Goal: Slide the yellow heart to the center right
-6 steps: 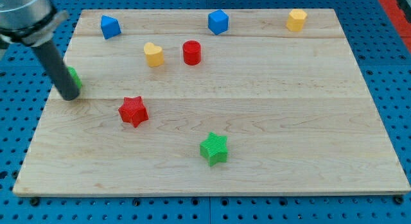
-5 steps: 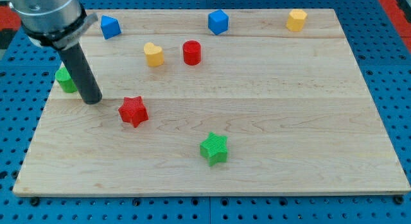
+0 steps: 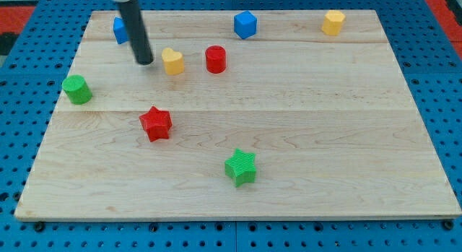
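In the camera view, my tip (image 3: 145, 62) rests on the wooden board (image 3: 325, 136) just to the view's left of the yellow heart (image 3: 172, 61), close beside it, though whether they touch cannot be told. I carry no gripper, only the dark rod, so there is nothing to be open or closed. The yellow heart sits in the upper left part of the board, with the red cylinder (image 3: 216, 59) just to its right. A blue block (image 3: 120, 29) is partly hidden behind the rod. Another blue block (image 3: 245, 24) and a yellow block (image 3: 333, 23) lie along the view's top. A green cylinder (image 3: 76, 89) stands near the left edge, a red star (image 3: 156, 123) lies below the heart, and a green star (image 3: 240, 167) lies nearer the bottom.
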